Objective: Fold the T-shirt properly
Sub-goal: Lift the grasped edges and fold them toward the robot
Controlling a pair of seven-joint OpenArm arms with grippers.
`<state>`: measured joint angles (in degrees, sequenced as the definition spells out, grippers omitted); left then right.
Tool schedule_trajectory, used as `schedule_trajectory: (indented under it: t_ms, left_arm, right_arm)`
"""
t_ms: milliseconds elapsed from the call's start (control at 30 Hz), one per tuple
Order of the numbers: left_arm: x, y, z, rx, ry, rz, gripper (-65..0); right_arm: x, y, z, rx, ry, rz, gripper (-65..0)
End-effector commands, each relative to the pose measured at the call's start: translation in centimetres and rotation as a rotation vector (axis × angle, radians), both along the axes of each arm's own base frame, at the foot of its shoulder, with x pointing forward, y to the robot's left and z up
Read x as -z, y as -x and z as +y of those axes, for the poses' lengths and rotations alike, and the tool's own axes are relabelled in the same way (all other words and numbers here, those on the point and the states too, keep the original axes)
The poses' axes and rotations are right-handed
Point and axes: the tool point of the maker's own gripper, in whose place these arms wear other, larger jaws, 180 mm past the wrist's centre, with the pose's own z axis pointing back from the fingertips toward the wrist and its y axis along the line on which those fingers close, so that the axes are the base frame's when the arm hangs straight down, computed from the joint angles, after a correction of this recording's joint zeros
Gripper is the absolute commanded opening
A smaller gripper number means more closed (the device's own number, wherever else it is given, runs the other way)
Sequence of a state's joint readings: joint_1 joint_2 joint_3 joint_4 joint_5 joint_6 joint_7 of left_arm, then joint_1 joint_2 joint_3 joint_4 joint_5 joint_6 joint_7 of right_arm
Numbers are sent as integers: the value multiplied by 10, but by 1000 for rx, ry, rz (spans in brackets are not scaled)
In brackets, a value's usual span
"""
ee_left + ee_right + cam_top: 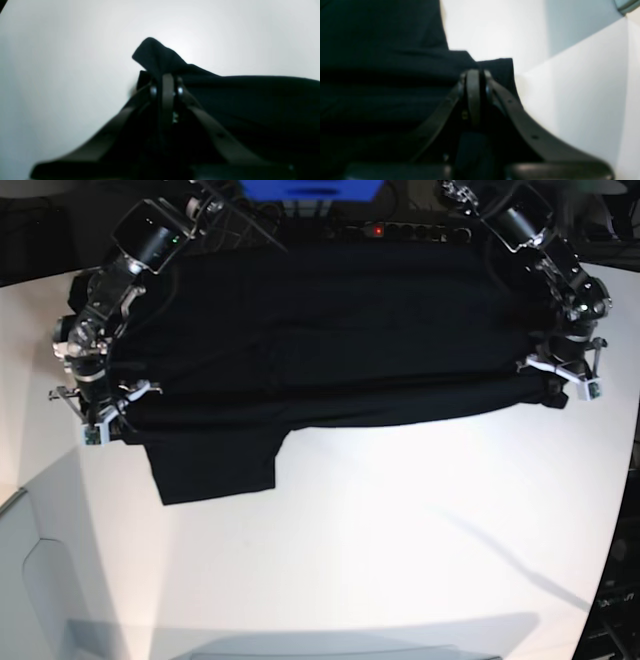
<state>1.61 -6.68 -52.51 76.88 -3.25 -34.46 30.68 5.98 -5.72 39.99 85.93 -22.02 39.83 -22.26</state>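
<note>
Both clamped on the T-shirt: my left end effector pinches one end of a folded edge, my right end effector the other. Shirt lies spread on the white counter, a sleeve hanging toward the camera near my right side. Fold line sags slightly mid-span, so I'd keep both ends level, hold light tension, move in sync, and lay it flat before releasing.

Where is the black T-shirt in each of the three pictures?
Left wrist: T-shirt fills the right side, its corner pinched in the left gripper.
Right wrist: covers the left half, pinched by the right gripper.
Base: stretched across the top.
Shared landmark: the white table.
</note>
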Motion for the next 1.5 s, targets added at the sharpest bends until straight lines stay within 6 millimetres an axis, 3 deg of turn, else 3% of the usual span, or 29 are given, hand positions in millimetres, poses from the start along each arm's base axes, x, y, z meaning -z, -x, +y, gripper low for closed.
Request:
schedule_trajectory:
  t_ms: [0, 100, 200, 300, 400, 667, 1000, 1233, 1467]
  left_arm:
    - [-17, -9, 8, -4, -30, -51, -644]
    - [-16, -6, 8, -4, -32, -44, -595]
    - [-12, -1, 10, -6, -24, -6, -439]
    - [-28, -2, 17, -1, -63, 0, -286]
    - [-46, -6, 19, 5, -105, -34, -235]
    - [-65, -27, 20, 4, -119, -92, -233]
    - [-59, -44, 34, -17, -75, -87, -234]
    - [-43, -40, 36, -20, -46, -50, -235]
    - [-34, -43, 33, -16, -17, -40, -409]
  right_arm:
    - [-17, -12, -1, -5, 7, -65, -650]
    - [-18, -13, 0, -7, 5, -66, -650]
    - [-19, -14, 0, -7, 9, -68, -650]
    - [-20, -15, -1, -7, 11, -70, -650]
    - [-20, -14, -2, -7, 11, -71, -628]
    - [-19, -13, -1, -7, 8, -69, -449]
    - [-21, -15, -2, -6, 12, -74, -440]
    - [-22, -15, -1, -6, 10, -76, -440]
    - [-22, -15, -1, -6, 14, -74, -440]
